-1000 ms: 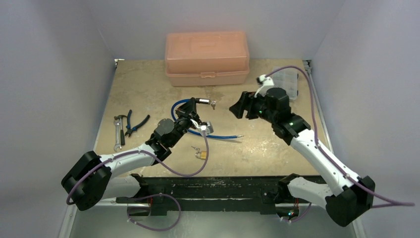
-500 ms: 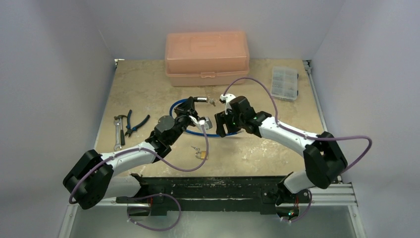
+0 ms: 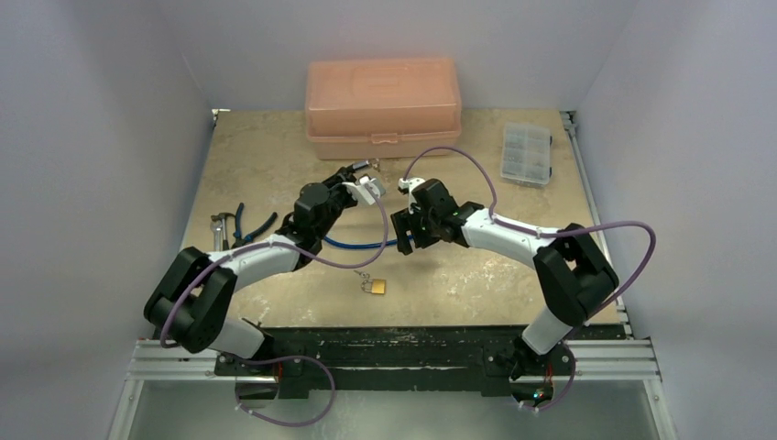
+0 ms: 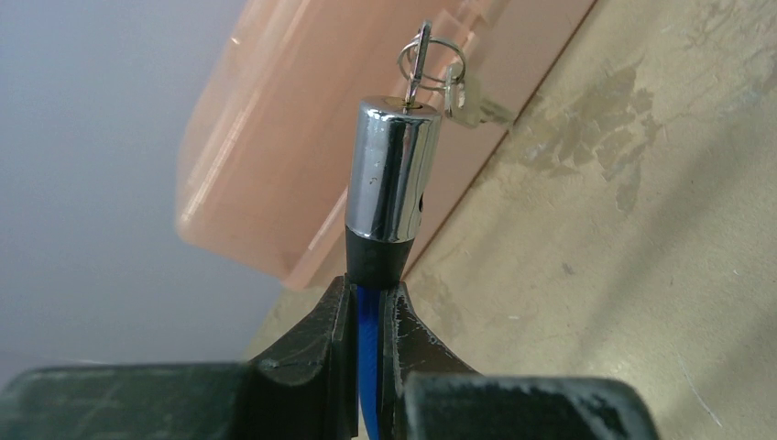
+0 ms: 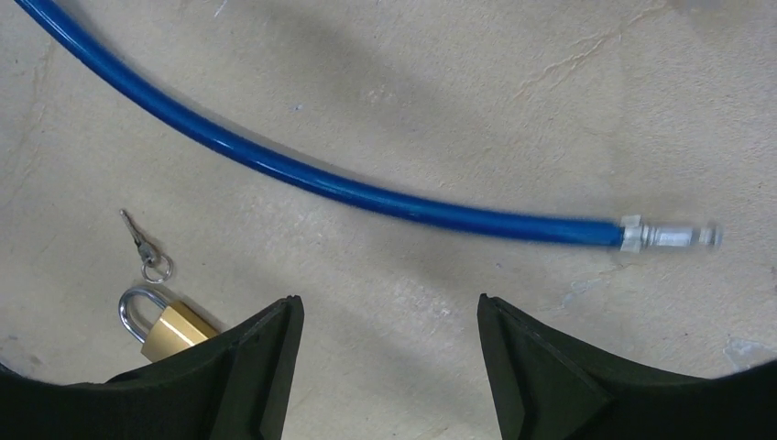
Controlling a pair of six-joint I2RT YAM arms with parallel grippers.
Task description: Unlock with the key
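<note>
A tiny silver key (image 5: 142, 246) with a small ring lies flat on the table next to the small brass padlock (image 5: 169, 328); both also show in the top view, key (image 3: 364, 274) and padlock (image 3: 374, 287). My right gripper (image 5: 387, 302) is open and empty, hovering behind and right of the padlock and over the blue cable (image 5: 348, 188) near its silver end (image 5: 669, 238). My left gripper (image 4: 368, 293) is shut on the blue cable just under its chrome lock head (image 4: 392, 170), held up in the air. A key ring (image 4: 431, 60) hangs from a key stuck in that head.
A salmon plastic toolbox (image 3: 383, 108) stands at the back, close behind the raised lock head. Pliers (image 3: 246, 226) and a wrench (image 3: 218, 240) lie at the left. A clear organiser box (image 3: 527, 153) sits at the back right.
My left gripper has moved the cable's lock head down and back toward the toolbox. My right arm has swung left and down over the cable, near the padlock.
</note>
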